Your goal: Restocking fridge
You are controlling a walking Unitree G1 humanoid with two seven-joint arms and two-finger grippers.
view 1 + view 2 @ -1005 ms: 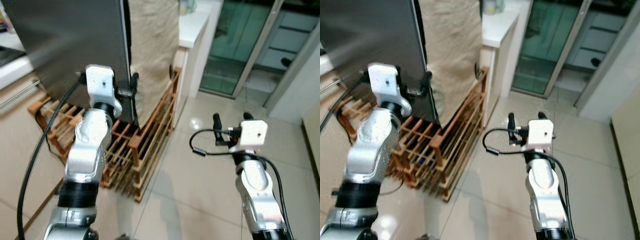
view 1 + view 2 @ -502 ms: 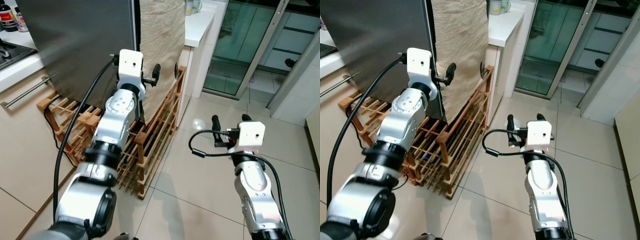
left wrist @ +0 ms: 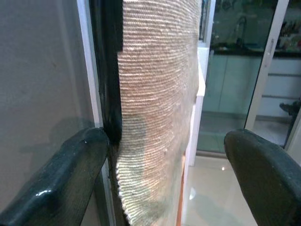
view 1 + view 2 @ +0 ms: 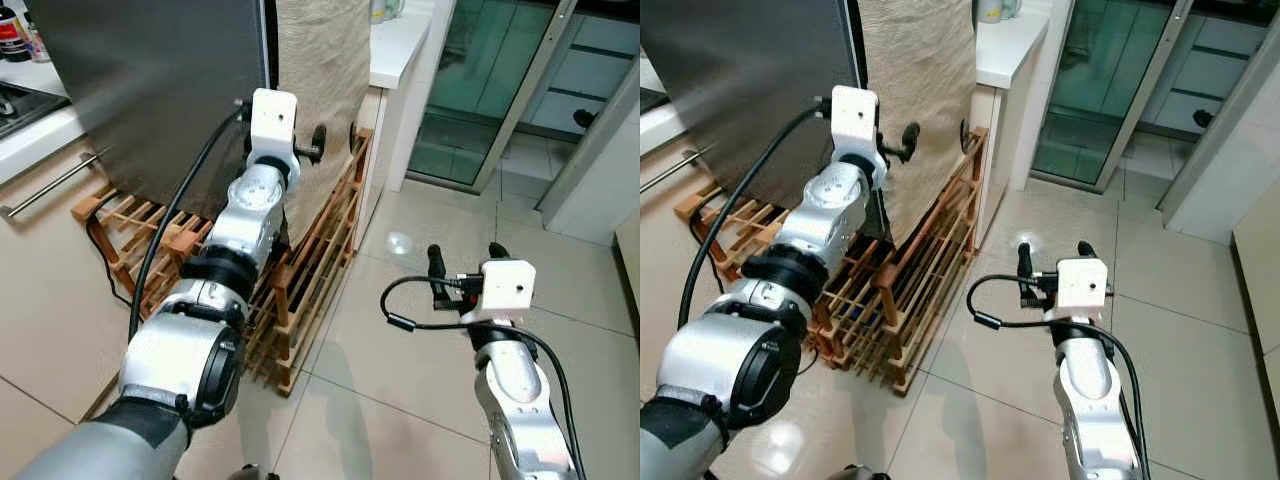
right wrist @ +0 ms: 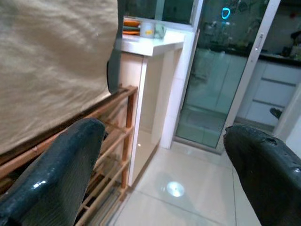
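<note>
The fridge [image 4: 150,90] stands at the upper left, its dark grey door shut and its side draped in a beige woven cloth [image 4: 325,70]. My left arm is stretched forward to the fridge's front corner. The left gripper [image 3: 167,160] is open there, holding nothing: one finger [image 3: 61,169] lies by the dark gap at the door's edge, the other finger [image 3: 263,165] hangs out past the cloth. My right gripper [image 4: 465,252] is open and empty, held low over the tiled floor to the right of the fridge.
A wooden slatted rack [image 4: 300,270] sits under and beside the fridge, with a black cable beside it. A white counter [image 4: 400,40] stands behind, and glass sliding doors [image 4: 490,90] to its right. At left are a cabinet with a bar handle [image 4: 50,185] and bottles [image 4: 12,30].
My left arm has reached forward from the door's face to the fridge's cloth-covered corner. The camera has shifted a little. The right gripper sits slightly lower in view, still open.
</note>
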